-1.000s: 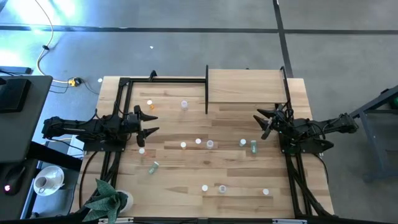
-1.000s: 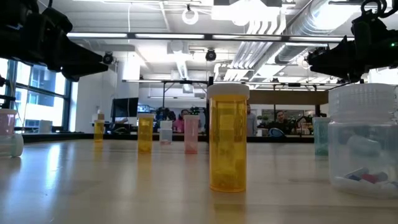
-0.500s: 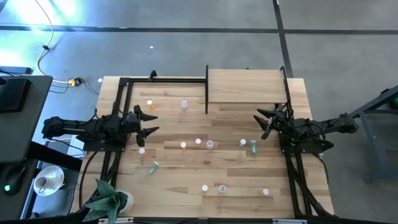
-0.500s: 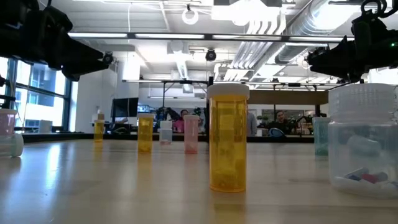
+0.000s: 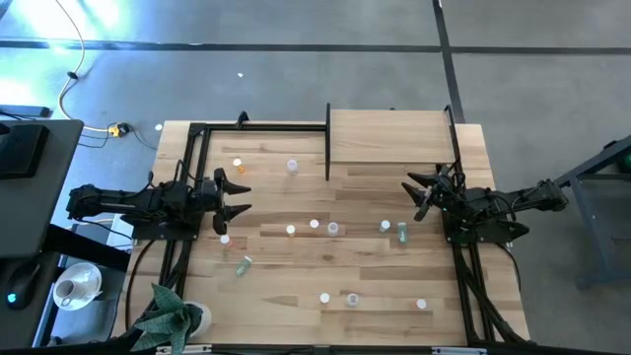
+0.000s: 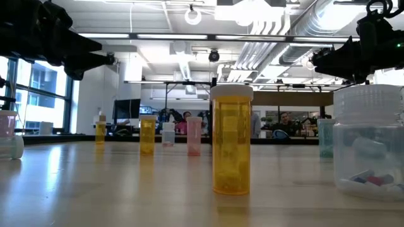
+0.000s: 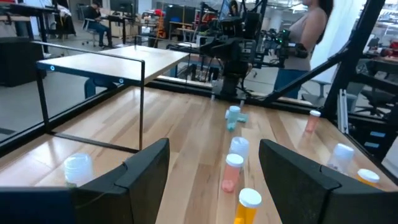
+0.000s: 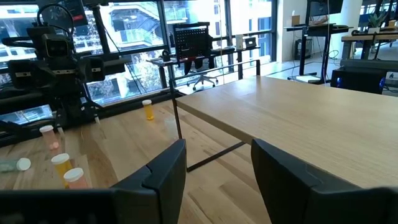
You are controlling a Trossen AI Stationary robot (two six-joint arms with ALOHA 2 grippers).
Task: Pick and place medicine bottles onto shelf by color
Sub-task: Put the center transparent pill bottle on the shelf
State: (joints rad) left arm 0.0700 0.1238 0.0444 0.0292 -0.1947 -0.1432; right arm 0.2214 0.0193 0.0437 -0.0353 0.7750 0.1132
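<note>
Several small white-capped medicine bottles stand scattered on the plank tabletop, among them an orange one [image 5: 237,165], a clear one [image 5: 292,166] and a green one [image 5: 402,233]; another green one [image 5: 244,263] lies on its side. The pale shelf [image 5: 389,136] sits raised on thin black posts at the far right. My left gripper [image 5: 245,196] hovers open at the table's left side, pointing level toward the bottles, with nothing between its fingers [image 7: 149,171]. My right gripper [image 5: 414,197] hovers open at the right side, just near of the shelf [image 8: 298,118], and holds nothing.
Black frame rails run along the table's left [image 5: 187,168] and right [image 5: 463,266] sides under the arms. A potted plant [image 5: 173,316] stands at the near left corner. In the low view an orange bottle [image 6: 231,140] and a clear one [image 6: 369,142] stand closest. A person [image 7: 311,31] stands beyond the table.
My left gripper has rolled and tipped slightly in place; in the low view its fingers now lie more level. Its opening is unchanged. No bottle has moved.
</note>
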